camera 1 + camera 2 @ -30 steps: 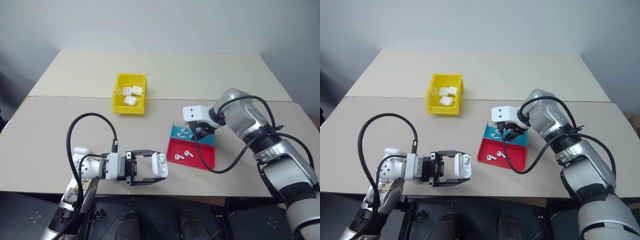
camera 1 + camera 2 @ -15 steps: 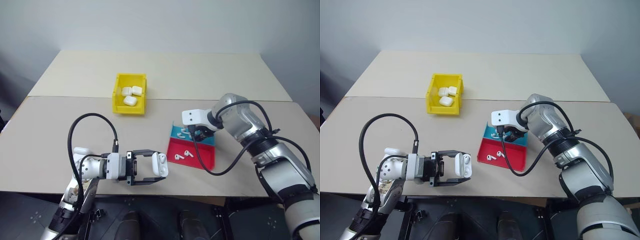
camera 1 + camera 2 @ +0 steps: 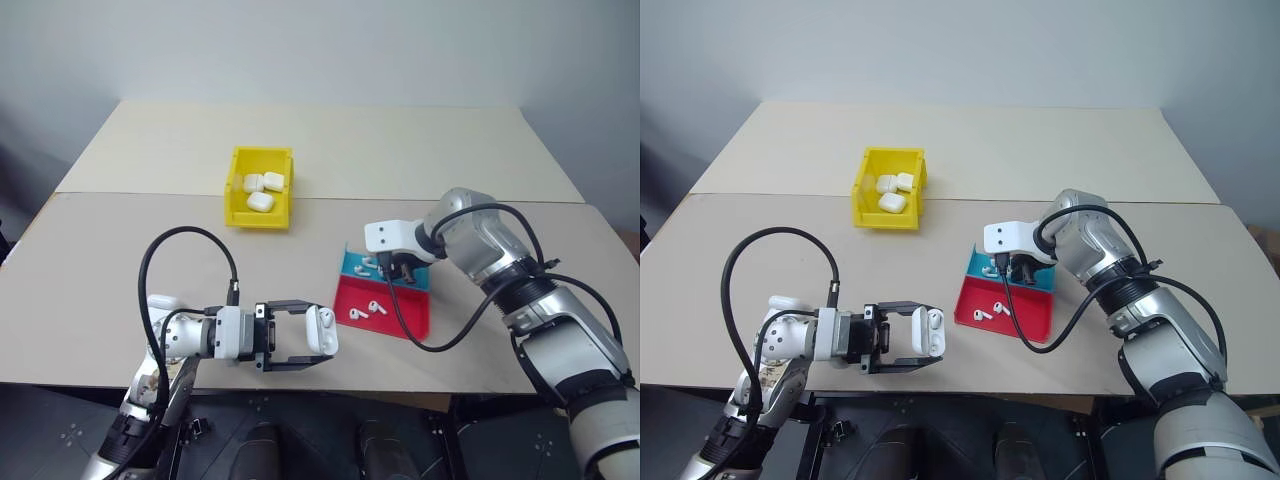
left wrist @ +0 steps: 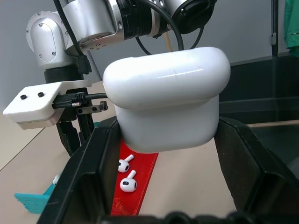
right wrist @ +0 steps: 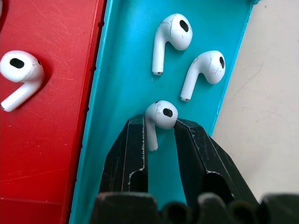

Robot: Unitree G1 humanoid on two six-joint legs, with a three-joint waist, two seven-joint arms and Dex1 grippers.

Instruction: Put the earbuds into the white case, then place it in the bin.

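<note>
1. Two arms split the work in the head view: the left gripper point(image 3: 300, 338) is clamped on the open white case point(image 3: 320, 329) near the table's front edge, while the right gripper point(image 3: 400, 272) dips into the red-and-blue tray point(image 3: 410, 322). The yellow bin point(image 3: 236, 205) holds three cases.
2. Left wrist view: the glossy, rounded case lid point(image 4: 167, 77) stands open.
3. Right wrist view: black fingers point(image 5: 129, 151) pinch a stemmed earbud point(image 5: 158, 119) on the blue section; next, judged, a lift and carry to the case.

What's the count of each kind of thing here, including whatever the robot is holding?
Glossy white pebble-shaped earbud cases: 4 (3 in the bin, 1 in the left gripper)
Tiny white stemmed earbuds: 6 (5 on the tray, 1 in the held case)
Small yellow plastic bin: 1
Flat red-and-blue tray: 1
Total: 12
</note>
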